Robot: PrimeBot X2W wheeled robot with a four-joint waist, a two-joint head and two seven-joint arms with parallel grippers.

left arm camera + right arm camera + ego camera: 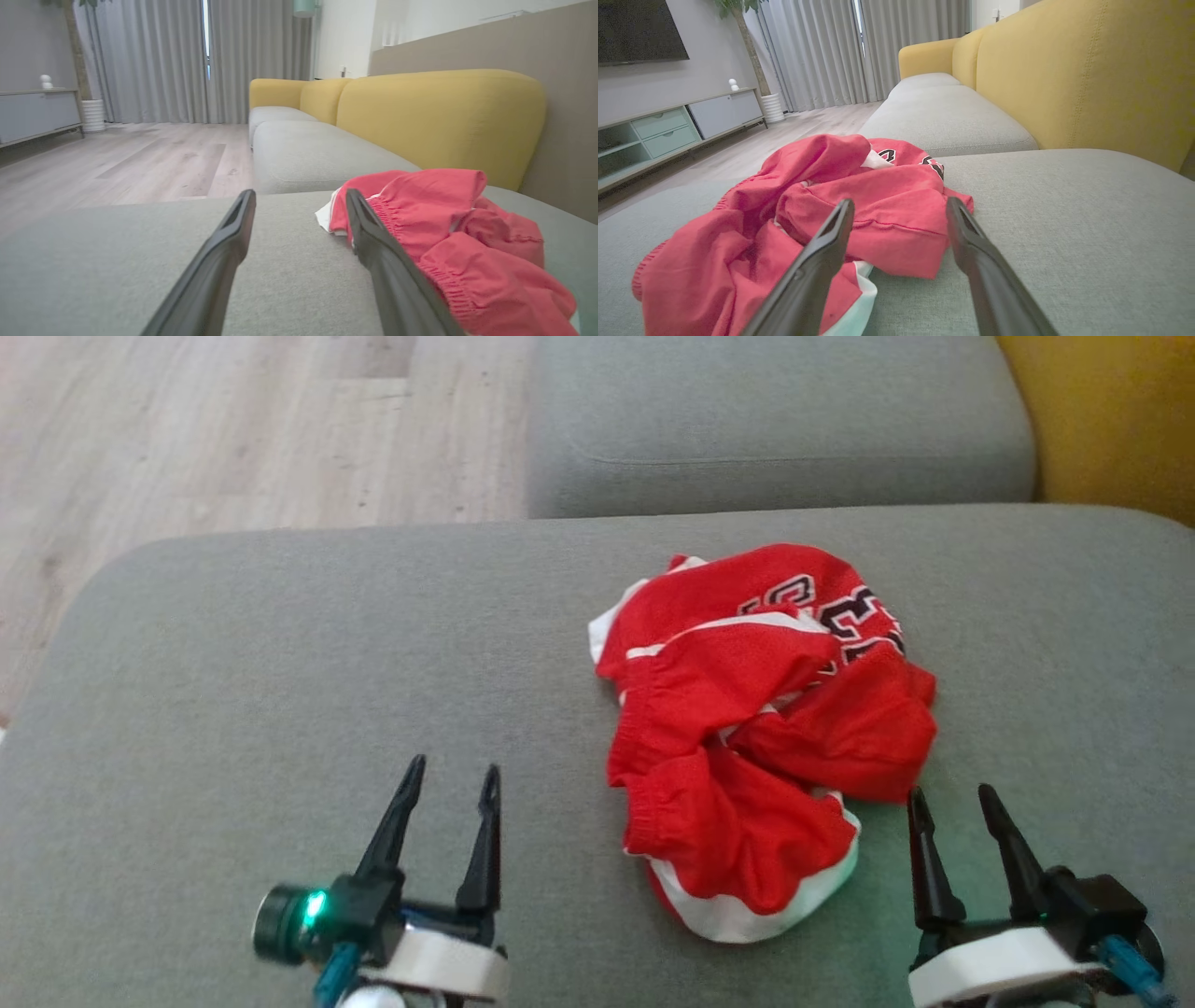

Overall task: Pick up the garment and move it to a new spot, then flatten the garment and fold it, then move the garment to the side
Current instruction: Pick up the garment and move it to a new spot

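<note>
**STATUS: BOTH FINGER PAIRS WIDE, GARMENT NOT YET GRASPED**

1. Finger state. My left fingers [486, 821] stand wide apart and hold nothing. My right fingers [926, 849] also stand wide and hold nothing. Both pairs hover low over the grey seat cushion [280, 663], tips pointing to 12 o'clock in the head view.

2. Location of the garment. The garment [747, 728], red with white trim and black lettering, lies in a crumpled heap on the seat cushion, between my two arms and right of centre.

3. Bearing from each arm.
   - From my left fingers the heap lies at about 2 o'clock, near but apart, with bare cushion between.
   - From my right fingers it lies at about 10 o'clock. Its near right edge is just beside the tips. In the right wrist view, red cloth sits directly ahead of the open gap.

4. Long axis. The heap runs roughly from 12 to 6 o'clock in the head view, its white-hemmed end toward me.

5. Assessment. The pickup step looks pending. My right arm is the nearer one, so a short reach forward and slightly left should put cloth between its fingers. My left arm would need a longer sideways move.
</note>
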